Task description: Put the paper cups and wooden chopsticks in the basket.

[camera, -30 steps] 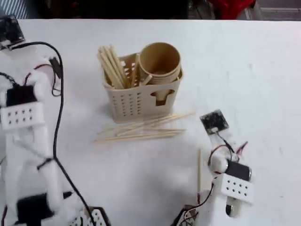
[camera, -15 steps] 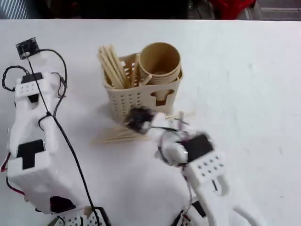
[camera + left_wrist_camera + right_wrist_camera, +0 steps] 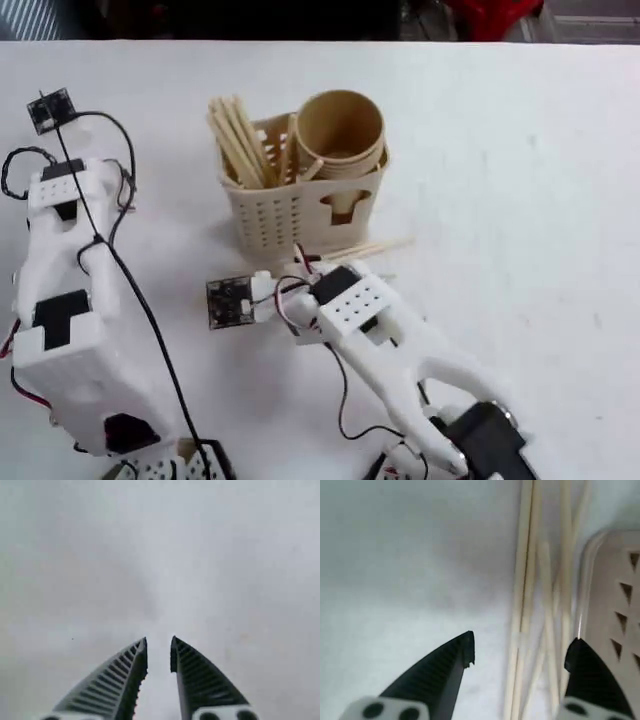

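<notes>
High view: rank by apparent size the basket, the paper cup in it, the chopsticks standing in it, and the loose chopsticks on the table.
1. basket
2. paper cup and standing chopsticks: they look about alike, so unranked
3. loose chopsticks: smallest as seen, mostly hidden under the right arm

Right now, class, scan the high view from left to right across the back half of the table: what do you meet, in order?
left arm → upright wooden chopsticks → paper cups
</notes>
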Tool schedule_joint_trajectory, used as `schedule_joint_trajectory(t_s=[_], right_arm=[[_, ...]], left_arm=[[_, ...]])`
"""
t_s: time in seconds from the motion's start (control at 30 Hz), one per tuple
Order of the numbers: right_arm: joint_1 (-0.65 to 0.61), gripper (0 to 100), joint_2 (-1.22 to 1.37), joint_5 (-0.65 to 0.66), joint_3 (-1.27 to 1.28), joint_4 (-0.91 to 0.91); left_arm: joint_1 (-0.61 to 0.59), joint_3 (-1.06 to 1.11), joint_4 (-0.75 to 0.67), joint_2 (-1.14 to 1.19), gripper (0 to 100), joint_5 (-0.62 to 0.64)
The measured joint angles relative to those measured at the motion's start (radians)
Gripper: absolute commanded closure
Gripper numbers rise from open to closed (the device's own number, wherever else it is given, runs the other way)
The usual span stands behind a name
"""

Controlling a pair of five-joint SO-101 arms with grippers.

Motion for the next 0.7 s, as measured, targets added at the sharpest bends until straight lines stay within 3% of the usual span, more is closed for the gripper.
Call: schedule_joint_trajectory(t_s=[0.37, 0.57, 0.7], right_arm=[[0.048, 71.1, 0.155, 0.066, 0.0, -0.124], [0.048, 88.6, 0.155, 0.066, -0.005, -0.077], [0.034, 93.8, 0.153, 0.02, -0.009, -0.025]], left_arm=[[0.0, 0.0, 0.0, 0.0, 91, 0.0], [0.0, 0.0, 0.0, 0.0, 91, 0.0], [0.0, 0.0, 0.0, 0.002, 91, 0.0]])
